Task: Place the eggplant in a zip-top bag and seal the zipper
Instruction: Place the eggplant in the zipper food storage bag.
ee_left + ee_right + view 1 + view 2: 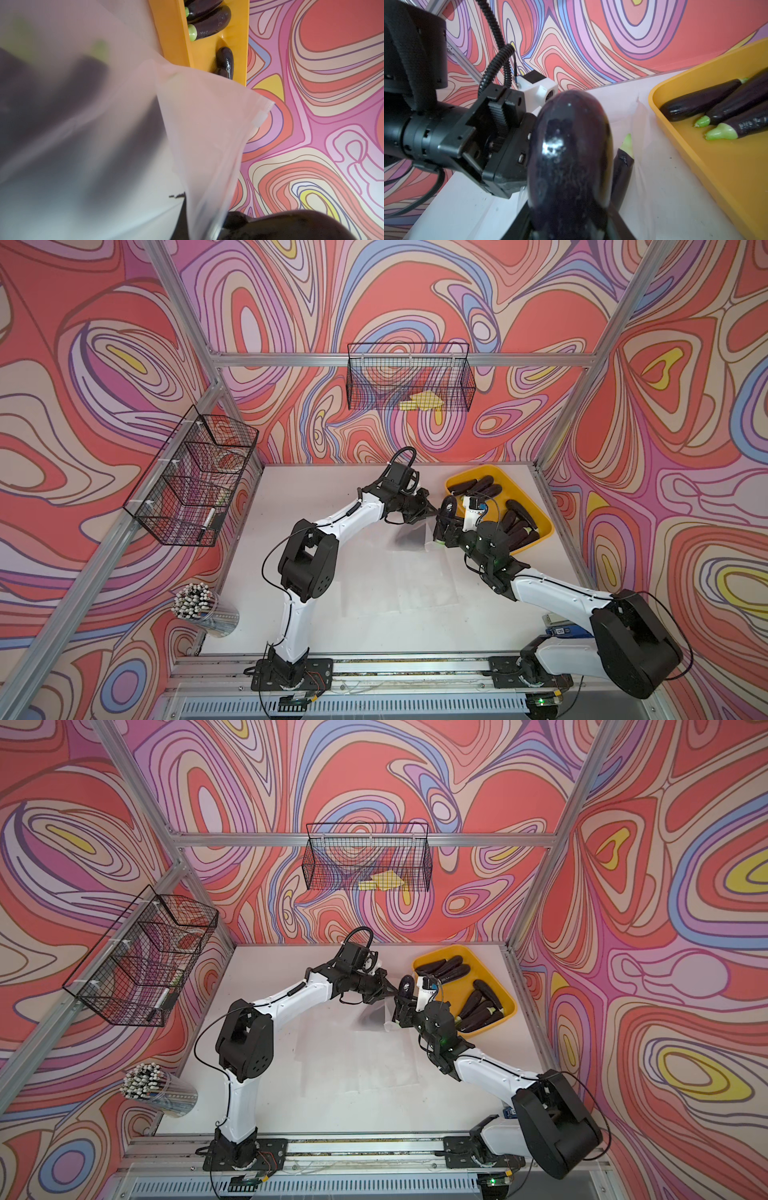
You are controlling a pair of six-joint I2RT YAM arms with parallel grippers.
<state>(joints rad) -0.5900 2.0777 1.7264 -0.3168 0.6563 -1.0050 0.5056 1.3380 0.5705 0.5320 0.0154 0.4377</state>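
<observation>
My left gripper (430,512) (203,228) is shut on the rim of the translucent zip-top bag (409,539) (207,124) and holds it up off the table. The bag's white slider (259,119) sits at the far end of the zipper. My right gripper (446,518) (566,224) is shut on a dark purple eggplant (449,506) (569,155), right beside the left gripper at the bag's raised edge. A thinner eggplant (623,166) with a green stem lies against the bag film; I cannot tell whether it is inside.
A yellow tray (509,489) (716,166) with several eggplants stands at the back right, close behind my right gripper. More flat clear bags (407,585) lie mid-table. A cup of pens (203,610) stands at the front left. Wire baskets (195,481) hang on the walls.
</observation>
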